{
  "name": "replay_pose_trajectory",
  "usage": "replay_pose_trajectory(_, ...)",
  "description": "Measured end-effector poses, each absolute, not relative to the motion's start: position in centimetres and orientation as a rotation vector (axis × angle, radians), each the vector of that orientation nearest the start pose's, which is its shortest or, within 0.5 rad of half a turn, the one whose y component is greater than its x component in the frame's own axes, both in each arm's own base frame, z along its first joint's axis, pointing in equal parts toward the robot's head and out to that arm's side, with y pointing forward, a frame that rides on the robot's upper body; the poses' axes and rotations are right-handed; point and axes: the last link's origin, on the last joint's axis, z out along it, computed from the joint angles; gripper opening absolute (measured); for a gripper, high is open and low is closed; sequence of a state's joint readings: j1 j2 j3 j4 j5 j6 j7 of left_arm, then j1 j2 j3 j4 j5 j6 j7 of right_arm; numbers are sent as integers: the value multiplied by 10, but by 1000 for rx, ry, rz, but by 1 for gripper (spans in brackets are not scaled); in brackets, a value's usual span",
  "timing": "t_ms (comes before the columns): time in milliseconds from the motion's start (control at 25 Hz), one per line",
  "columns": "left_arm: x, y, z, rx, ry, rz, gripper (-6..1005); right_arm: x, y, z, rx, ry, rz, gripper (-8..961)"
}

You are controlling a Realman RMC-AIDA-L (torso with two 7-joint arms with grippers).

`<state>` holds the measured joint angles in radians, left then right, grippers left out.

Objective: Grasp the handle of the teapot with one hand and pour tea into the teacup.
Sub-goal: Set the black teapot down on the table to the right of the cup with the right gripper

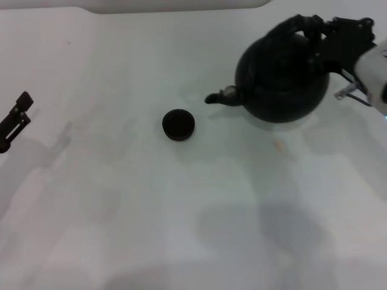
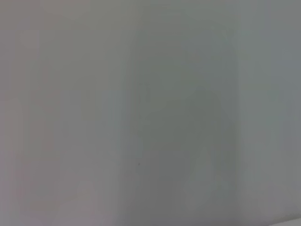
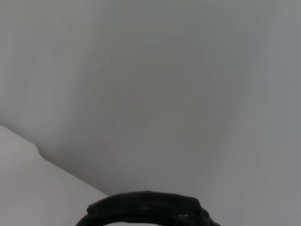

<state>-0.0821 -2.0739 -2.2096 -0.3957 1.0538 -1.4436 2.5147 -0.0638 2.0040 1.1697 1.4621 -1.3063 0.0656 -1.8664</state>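
Observation:
The matte black teapot (image 1: 281,81) is at the far right of the white table, its short spout (image 1: 221,96) pointing left toward the teacup. The tiny dark teacup (image 1: 178,125) stands upright, a short gap left of the spout tip. My right gripper (image 1: 320,37) reaches in from the right and is shut on the arched black handle (image 1: 294,25) at the teapot's top. The right wrist view shows only the top curve of the handle (image 3: 146,207). My left gripper (image 1: 15,121) is parked at the table's far left edge, away from both objects.
The white table (image 1: 121,211) stretches around the cup and teapot. A pale raised edge (image 1: 175,5) runs along the back. The left wrist view shows only a bare grey-white surface (image 2: 150,113).

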Motion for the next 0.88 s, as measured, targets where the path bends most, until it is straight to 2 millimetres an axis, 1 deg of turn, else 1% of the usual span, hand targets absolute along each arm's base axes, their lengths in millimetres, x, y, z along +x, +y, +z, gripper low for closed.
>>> replay_pose_trajectory(240,-363,229,21,-1912,-479,-804,754,244,303,-7,-2068,382,302,113)
replay_pose_trajectory(480,-363,231,21,-1913,-479,-798,754,256,301,-8,-2127,364,295,113)
replay_pose_trajectory(640,-363,232,21,-1913,-480,-796,754,258,302,-11,-2142,347,284,114)
replay_pose_trajectory(880,-364,233,21,-1912,-484,-787,755,255,303,-12,-2165,310,285,114)
